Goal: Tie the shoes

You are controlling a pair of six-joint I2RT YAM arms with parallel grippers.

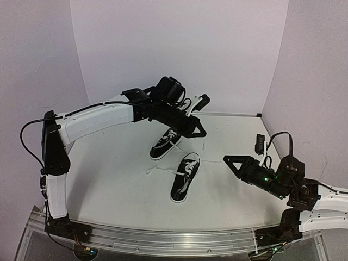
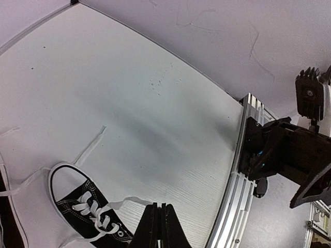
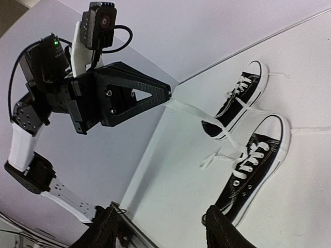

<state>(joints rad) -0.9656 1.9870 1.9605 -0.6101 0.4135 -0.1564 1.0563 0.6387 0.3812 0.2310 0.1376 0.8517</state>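
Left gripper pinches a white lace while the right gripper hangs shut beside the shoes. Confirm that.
Wrong: the right gripper is open, jaws apart and empty, per the right wrist view. The left gripper does pinch a white lace.

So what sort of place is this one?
Probably a lab robot cell: a white tabletop boxed in by plain white walls, an aluminium rail holding the left arm and right arm.

shoes (image 1: 185, 179) side by side, on table (image 1: 109, 179)
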